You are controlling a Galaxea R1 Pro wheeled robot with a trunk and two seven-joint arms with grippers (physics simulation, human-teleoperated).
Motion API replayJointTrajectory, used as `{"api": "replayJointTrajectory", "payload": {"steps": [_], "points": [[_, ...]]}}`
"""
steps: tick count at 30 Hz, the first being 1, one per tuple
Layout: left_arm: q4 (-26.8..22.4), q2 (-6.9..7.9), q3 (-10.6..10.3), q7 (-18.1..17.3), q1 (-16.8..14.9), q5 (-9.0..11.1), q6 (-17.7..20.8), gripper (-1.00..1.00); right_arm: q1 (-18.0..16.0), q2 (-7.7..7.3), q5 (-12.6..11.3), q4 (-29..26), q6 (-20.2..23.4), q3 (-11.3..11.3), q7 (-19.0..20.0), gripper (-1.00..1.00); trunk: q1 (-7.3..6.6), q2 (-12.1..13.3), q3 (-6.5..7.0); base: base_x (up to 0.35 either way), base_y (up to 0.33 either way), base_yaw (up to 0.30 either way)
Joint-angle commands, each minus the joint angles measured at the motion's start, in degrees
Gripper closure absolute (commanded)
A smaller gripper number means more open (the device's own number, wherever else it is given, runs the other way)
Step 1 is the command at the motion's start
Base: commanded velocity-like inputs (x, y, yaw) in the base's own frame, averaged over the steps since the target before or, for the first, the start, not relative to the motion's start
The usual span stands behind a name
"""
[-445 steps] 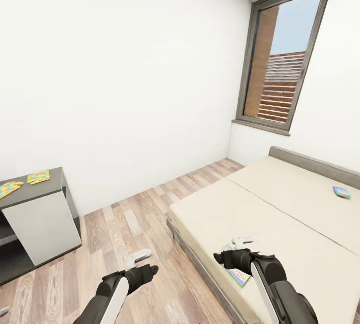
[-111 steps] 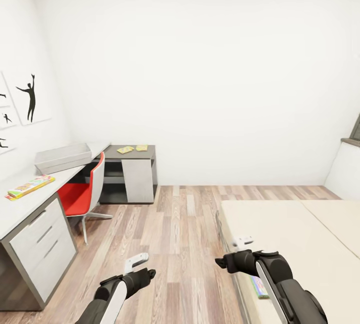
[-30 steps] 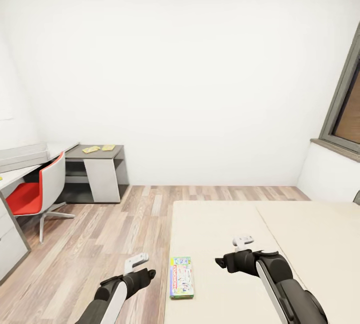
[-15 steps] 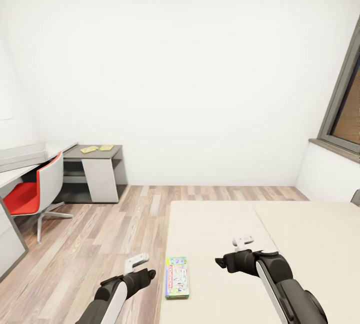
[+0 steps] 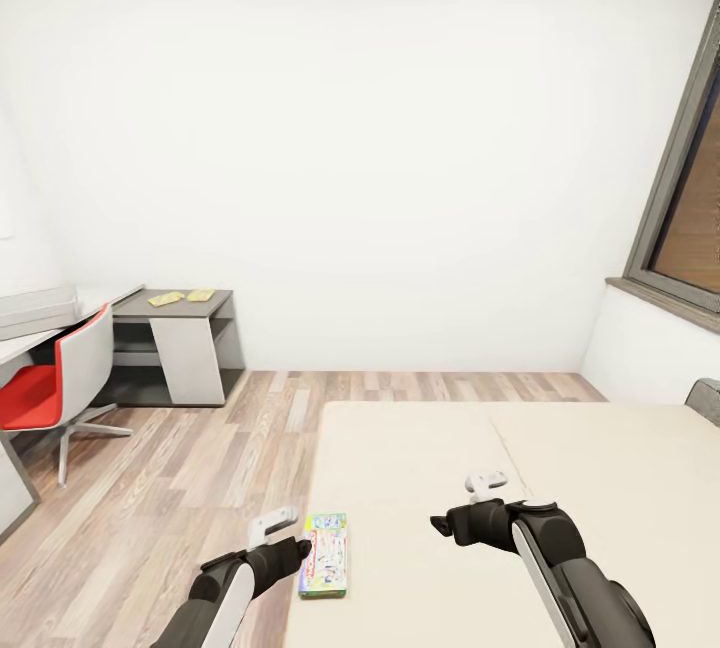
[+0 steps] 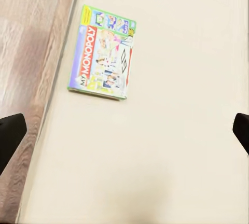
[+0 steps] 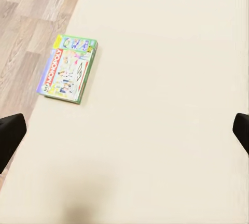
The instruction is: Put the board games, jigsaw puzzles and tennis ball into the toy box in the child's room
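Bed [image 5: 560, 468] takes up the near right of the room, beige mattress bare apart from one box, with a sliver of grey headboard [image 5: 705, 398] at its far right end. Wood-plank floor [image 5: 190, 473] runs along the bed's left side to the white wall. Past the bed's far right corner, a dark-framed window [image 5: 685, 198] is set in the side wall. Well left of the bed, the desk [image 5: 175, 306] shows its dark grey cabinet section, and on top of it lie two jigsaw puzzles [image 5: 182, 297], small yellow patches side by side. Left of the puzzles, the pale toy box [image 5: 35, 310] sits on the lighter stretch of desk. A red-seated chair [image 5: 60, 383] stands in front of that stretch. On the bed, right at its left edge, a Monopoly board game [image 5: 325, 554] lies flat, green-edged with a red title band, clear in the left wrist view [image 6: 105, 53] and the right wrist view [image 7: 68, 68]. Left pincer [image 5: 283, 533] hangs just beside the box, over the bed's edge, its black fingertips wide apart at the sides of its wrist view and nothing between them. Right pincer [image 5: 462, 503] hovers above bare mattress, right of the box, likewise spread wide and empty.
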Motion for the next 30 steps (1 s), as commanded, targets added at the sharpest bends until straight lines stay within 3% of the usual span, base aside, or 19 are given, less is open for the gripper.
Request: {"api": "replayJointTrajectory", "payload": {"steps": [1, 30], "points": [[-0.08, 0.00, -0.07, 0.52, -0.01, 0.61, 0.20, -1.00, -0.02, -0.05, 0.13, -0.03, 0.20, 0.07, 0.16, -1.00, 0.02, -0.05, -0.03, 0.000, -0.265, 0.000], [-0.08, 0.00, -0.07, 0.53, -0.01, 0.63, 0.20, -1.00, -0.05, -0.05, 0.13, -0.03, 0.20, 0.06, 0.16, -1.00, 0.02, -0.05, -0.03, 0.000, -0.265, 0.000]]}}
